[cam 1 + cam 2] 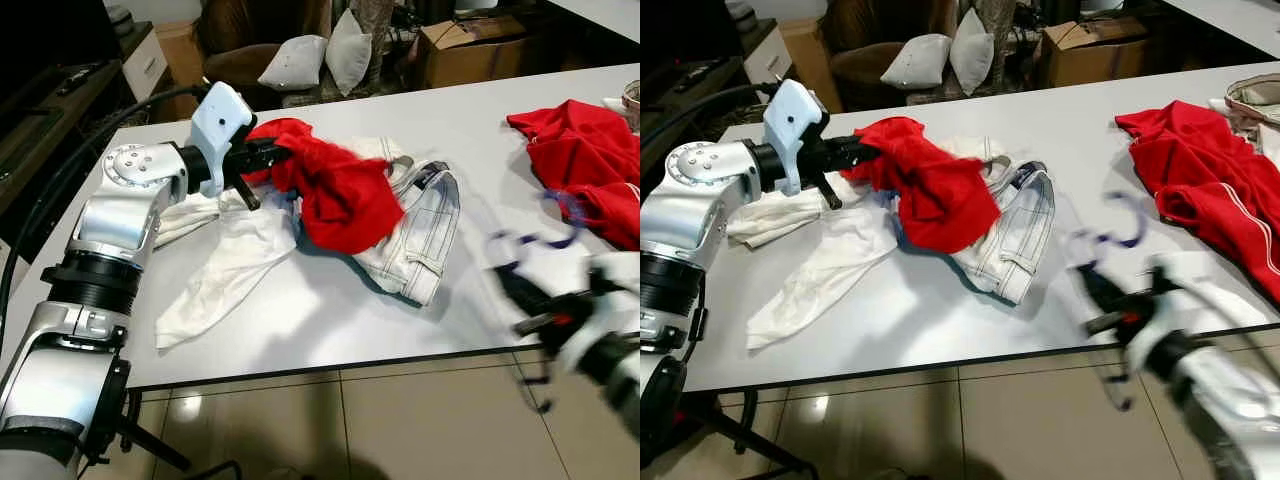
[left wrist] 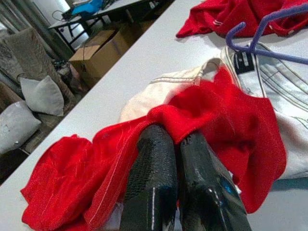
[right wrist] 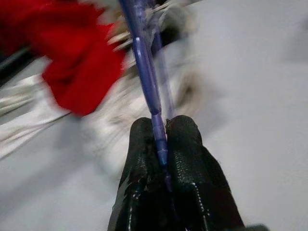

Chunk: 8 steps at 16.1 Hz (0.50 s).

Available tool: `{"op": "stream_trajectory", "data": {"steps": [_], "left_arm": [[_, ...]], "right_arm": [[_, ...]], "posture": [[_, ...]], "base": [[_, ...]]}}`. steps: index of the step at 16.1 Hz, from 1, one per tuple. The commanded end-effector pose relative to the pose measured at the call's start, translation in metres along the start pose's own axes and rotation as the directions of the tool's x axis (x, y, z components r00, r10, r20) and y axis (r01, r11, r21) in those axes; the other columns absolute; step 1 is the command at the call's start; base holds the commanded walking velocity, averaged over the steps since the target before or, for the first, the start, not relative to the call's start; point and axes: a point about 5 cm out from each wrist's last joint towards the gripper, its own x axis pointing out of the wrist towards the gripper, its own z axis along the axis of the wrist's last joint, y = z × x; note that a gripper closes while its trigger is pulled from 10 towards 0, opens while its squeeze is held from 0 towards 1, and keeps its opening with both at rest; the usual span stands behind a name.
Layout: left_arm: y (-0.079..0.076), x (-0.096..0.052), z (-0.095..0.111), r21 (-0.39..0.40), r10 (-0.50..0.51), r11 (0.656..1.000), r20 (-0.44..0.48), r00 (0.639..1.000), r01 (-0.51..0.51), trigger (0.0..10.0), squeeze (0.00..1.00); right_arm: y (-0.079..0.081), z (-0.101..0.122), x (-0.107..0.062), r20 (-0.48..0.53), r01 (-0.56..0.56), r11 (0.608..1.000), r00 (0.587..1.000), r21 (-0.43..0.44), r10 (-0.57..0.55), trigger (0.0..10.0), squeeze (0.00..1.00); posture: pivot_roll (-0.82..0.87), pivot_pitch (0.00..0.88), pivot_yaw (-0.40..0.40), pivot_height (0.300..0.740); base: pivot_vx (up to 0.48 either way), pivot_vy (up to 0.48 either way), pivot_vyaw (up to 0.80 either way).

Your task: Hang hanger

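Observation:
A purple hanger [image 3: 144, 72] is pinched at its thin bar by my right gripper [image 3: 161, 127], which is shut on it. In the eye views that arm is blurred near the table's front right edge, with the hanger [image 1: 1120, 225] rising above it. My left gripper [image 1: 275, 150] reaches over the table's left part, shut on a red garment [image 1: 340, 195]. The garment hangs from the fingers [image 2: 154, 144] and drapes onto a pile of pale denim clothes [image 1: 425, 225]. The hanger's hook [image 2: 260, 36] appears beyond the denim in the left wrist view.
A white cloth [image 1: 225, 265] lies spread on the white table [image 1: 300, 320] under the left arm. Another red garment [image 1: 585, 150] lies at the right end. Behind the table are pillows [image 1: 320, 60], a cardboard box [image 1: 470, 50] and a low cabinet [image 1: 140, 60].

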Motion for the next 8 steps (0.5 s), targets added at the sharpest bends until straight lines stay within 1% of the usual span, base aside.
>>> {"op": "stream_trajectory", "data": {"steps": [1,2,3,4,5,6,7,8], "left_arm": [[0.001,-0.004,-0.001,0.02,0.002,1.0,-0.008,1.0,-0.002,0.0,0.0],[-0.001,-0.003,0.0,0.036,-0.014,0.999,-0.003,1.0,0.014,0.0,0.0],[-0.004,-0.002,0.002,0.024,-0.038,0.999,0.008,0.999,0.038,0.0,0.0],[-0.004,0.0,0.006,-0.013,-0.041,0.999,0.045,0.998,0.041,0.0,0.0],[-0.003,0.0,0.009,-0.028,-0.034,0.999,0.06,0.998,0.035,0.0,0.0],[0.0,0.002,0.011,-0.032,-0.006,0.999,0.058,0.998,0.008,0.0,0.0],[0.001,0.004,0.011,-0.031,0.001,1.0,0.055,0.998,0.0,0.0,0.0],[0.001,0.005,0.012,-0.032,0.003,0.999,0.057,0.998,-0.001,0.0,0.0]], "right_arm": [[-0.004,0.003,-0.003,0.015,0.019,1.0,1.0,-0.013,-0.019,10.0,0.0],[-0.001,0.005,-0.006,0.024,-0.009,1.0,1.0,-0.01,0.01,10.0,0.0],[0.001,0.006,-0.008,0.024,-0.034,0.999,0.999,-0.006,0.034,10.0,0.0],[0.007,0.005,-0.01,0.021,-0.076,0.997,0.997,-0.013,0.076,10.0,0.0],[0.01,0.005,-0.01,0.022,-0.099,0.995,0.995,-0.015,0.099,10.0,0.0],[0.033,0.016,-0.017,0.102,-0.282,0.959,0.955,0.009,0.28,10.0,0.0],[0.041,0.018,-0.02,0.117,-0.351,0.936,0.931,0.016,0.346,10.0,0.0],[0.053,0.018,-0.026,0.113,-0.444,0.895,0.892,0.038,0.437,10.0,0.0]], "posture": [[-0.13,0.0,0.173,0.74],[-0.13,0.0,0.173,0.74],[-0.13,0.0,0.173,0.74],[-0.14,0.0,0.178,0.74],[-0.14,0.0,0.178,0.74],[-0.13,0.0,0.179,0.74],[-0.13,0.0,0.179,0.74],[-0.14,0.0,0.183,0.74]], "base": [[0.0,0.0,0.0],[0.0,0.0,0.0],[0.0,0.0,0.0],[0.0,0.0,0.0],[0.0,0.0,0.0],[0.0,0.0,0.0],[0.0,0.0,0.0],[0.0,0.0,0.0]]}}
